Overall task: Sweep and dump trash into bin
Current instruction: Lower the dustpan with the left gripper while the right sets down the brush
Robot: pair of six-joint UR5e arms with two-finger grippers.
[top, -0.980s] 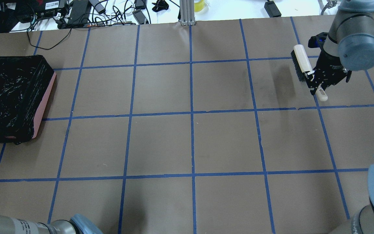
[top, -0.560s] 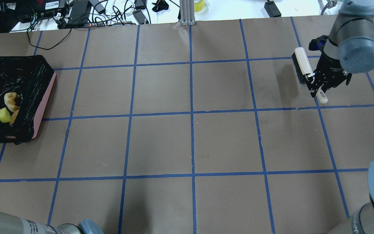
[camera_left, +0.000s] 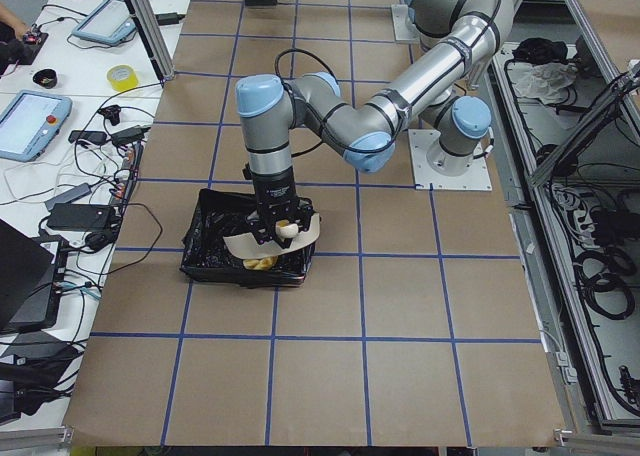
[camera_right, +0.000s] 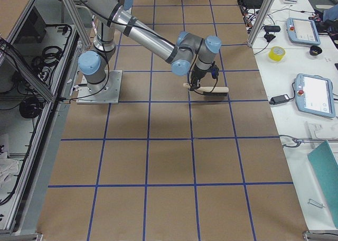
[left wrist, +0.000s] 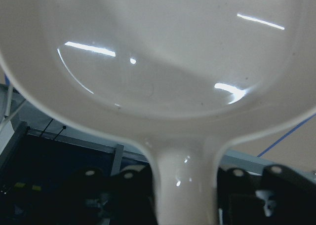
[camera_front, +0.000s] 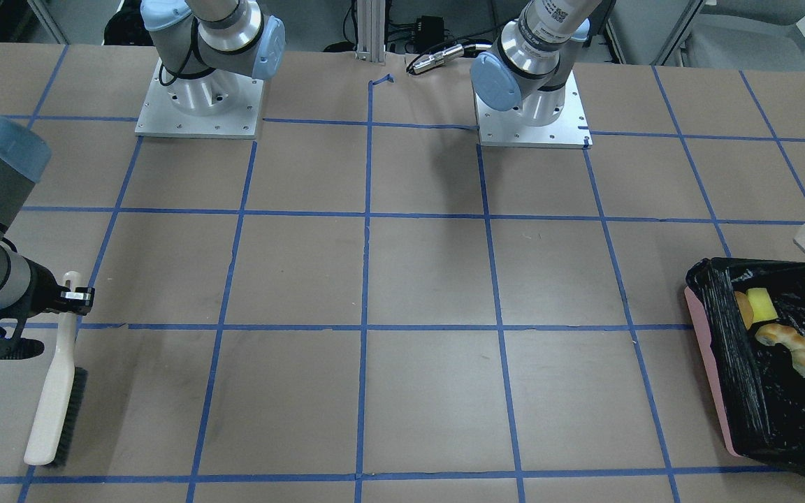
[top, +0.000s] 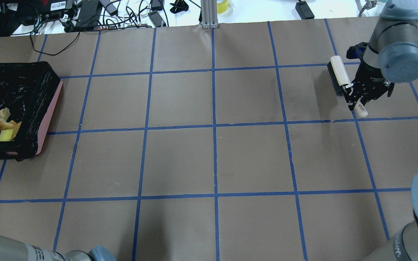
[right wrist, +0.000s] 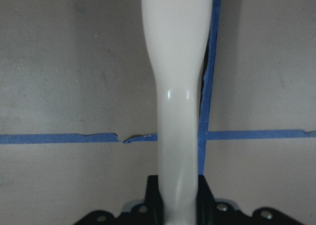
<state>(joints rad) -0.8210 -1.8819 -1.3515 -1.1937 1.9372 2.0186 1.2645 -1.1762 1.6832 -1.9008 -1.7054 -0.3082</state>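
Observation:
The bin (top: pixel 49 108), pinkish with a black bag liner, stands at the table's left end and also shows in the front view (camera_front: pixel 706 349). Inside it lie the croissant-like piece (camera_front: pixel 787 344), the yellow sponge (camera_front: pixel 761 304) and the golden-brown lump (camera_front: pixel 743 309); the overhead view shows the croissant (top: pixel 2 121) and sponge (top: pixel 5 135). My left gripper (left wrist: pixel 182 185) is shut on the handle of the cream-white dustpan (left wrist: pixel 158 62), held tilted over the bin (camera_left: pixel 215 246). My right gripper (top: pixel 354 95) is shut on the handle of a cream brush (top: pixel 339 72) at the far right.
Brown table paper has a blue tape grid (top: pixel 214 127). Cables and adapters (top: pixel 85 14) lie past the far edge, beside a metal post (top: pixel 209 14). Both arm bases (camera_front: pixel 200 98) stand on the table's robot side.
The three trash items have appeared inside the bin and slid toward its near end. My right gripper with the brush has stayed almost still.

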